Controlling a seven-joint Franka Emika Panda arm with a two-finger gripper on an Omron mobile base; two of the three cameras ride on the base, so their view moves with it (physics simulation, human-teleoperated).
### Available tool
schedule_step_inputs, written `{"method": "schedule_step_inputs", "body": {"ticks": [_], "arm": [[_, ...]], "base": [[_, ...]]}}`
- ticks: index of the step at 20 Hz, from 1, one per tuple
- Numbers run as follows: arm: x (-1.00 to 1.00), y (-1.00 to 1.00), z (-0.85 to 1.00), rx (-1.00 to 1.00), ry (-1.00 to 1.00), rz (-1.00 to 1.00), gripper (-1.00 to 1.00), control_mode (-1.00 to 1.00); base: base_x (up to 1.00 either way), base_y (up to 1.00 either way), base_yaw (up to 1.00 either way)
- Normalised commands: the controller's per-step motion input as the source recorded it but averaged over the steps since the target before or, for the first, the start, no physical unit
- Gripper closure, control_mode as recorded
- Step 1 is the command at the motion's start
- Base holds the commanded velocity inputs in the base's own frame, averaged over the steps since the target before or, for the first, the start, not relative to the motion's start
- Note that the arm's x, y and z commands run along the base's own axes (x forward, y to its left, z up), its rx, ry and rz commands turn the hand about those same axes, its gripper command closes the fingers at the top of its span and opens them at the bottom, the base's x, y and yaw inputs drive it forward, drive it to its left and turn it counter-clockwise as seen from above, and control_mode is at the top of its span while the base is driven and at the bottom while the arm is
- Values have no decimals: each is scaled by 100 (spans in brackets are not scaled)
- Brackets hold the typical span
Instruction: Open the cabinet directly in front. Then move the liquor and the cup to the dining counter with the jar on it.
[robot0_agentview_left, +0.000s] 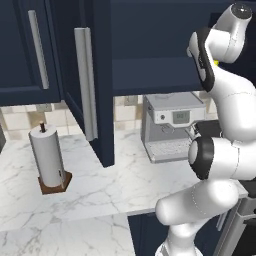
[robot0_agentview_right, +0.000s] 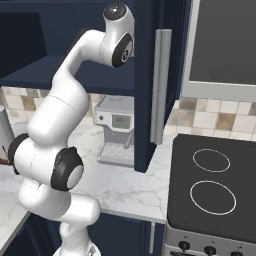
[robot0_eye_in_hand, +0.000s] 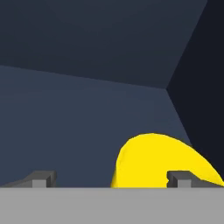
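Cup (robot0_eye_in_hand: 162, 162) sits between the wide-spread end effector (robot0_eye_in_hand: 111, 178) fingertips inside the cabinet (robot0_eye_in_hand: 87, 87).

A paper towel roll (robot0_agentview_left: 47, 155) stands upright on a brown wooden base (robot0_agentview_left: 54, 183) on the marble worktop (robot0_agentview_left: 100, 190), left of a silver coffee machine (robot0_agentview_left: 170, 127) set against the tiled backsplash (robot0_agentview_left: 20, 119). The coffee machine has a small display (robot0_agentview_right: 120, 120) on its front panel. To the right of the worktop is a black stove top (robot0_agentview_right: 212, 185) with two ring-marked burners (robot0_agentview_right: 212, 197), knobs (robot0_agentview_right: 184, 245) along its front edge.
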Motion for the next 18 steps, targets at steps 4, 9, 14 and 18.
{"method": "schedule_step_inputs", "body": {"ticks": [4, 9, 14, 18], "arm": [[-5, 0, -24, -3, 6, 0, -100, -100], [-10, 3, -41, -9, 2, 0, 100, -100], [0, 0, -3, -1, 0, 0, 100, -100], [0, 0, 2, 0, -1, 0, 100, -100]], "base": [[0, 0, 0], [0, 0, 0], [0, 0, 0], [0, 0, 0]]}}
